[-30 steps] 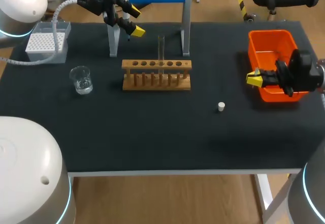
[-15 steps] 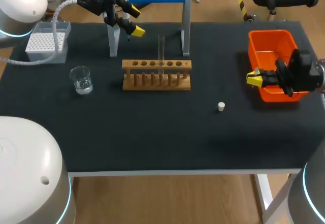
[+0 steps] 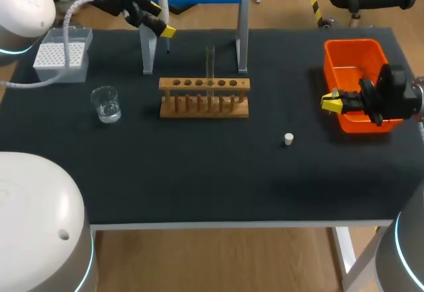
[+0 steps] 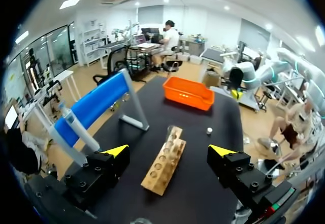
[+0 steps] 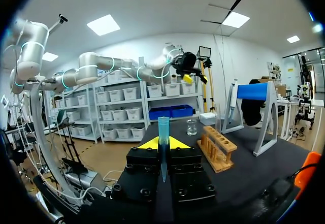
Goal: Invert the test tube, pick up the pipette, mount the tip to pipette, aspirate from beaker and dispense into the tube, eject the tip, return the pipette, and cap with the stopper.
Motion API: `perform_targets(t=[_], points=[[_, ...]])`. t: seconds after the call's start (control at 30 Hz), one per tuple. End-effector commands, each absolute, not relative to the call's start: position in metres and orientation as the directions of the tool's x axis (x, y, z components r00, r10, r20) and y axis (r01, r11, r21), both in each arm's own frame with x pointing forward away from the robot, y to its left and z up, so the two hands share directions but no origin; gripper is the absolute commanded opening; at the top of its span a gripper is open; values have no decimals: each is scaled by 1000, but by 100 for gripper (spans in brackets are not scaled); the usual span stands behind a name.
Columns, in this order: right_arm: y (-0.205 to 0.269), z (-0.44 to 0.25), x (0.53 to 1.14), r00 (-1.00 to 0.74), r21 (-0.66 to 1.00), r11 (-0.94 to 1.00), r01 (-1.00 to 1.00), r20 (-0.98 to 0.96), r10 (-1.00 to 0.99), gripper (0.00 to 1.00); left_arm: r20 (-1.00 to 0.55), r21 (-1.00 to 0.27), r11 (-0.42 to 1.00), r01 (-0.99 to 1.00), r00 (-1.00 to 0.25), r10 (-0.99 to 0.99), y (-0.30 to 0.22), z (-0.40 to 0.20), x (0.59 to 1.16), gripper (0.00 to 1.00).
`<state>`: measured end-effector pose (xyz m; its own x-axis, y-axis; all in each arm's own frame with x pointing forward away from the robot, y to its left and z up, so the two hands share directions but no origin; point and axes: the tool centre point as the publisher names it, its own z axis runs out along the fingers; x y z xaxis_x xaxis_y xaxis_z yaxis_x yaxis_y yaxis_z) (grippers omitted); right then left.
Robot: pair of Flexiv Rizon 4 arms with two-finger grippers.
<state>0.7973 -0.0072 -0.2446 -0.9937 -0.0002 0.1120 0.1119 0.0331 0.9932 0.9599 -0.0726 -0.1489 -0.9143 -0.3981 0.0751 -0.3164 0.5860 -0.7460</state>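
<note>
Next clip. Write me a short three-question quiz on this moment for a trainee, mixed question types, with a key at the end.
1. True or false: the left gripper is shut.
2. Multiple choice: what does the right gripper hold between its fingers? A) a stopper B) a blue pipette tip C) a beaker
3. Fill in the blank: the test tube stands upright in the wooden ____.

Key
1. False. Its fingers stand wide apart with nothing between them.
2. B
3. rack
</note>
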Motion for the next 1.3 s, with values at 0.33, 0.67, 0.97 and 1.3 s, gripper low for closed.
perform_targets(t=[0.33,0.67,0.97,1.3], points=[[-8,-244,797,-994,993,35,112,112,-3,0,58,-706,552,-443,-814,-578,-44,-158,993,100],[-8,-244,797,-994,993,35,112,112,-3,0,66,-684,465,-563,-682,-728,-29,-173,1019,100],[-8,-244,797,-994,993,35,112,112,-3,0,49,-689,387,-613,-572,-819,-21,-177,1034,100],[-8,-244,797,-994,993,35,112,112,-3,0,12,-687,312,-656,-439,-898,-24,-183,1050,100]])
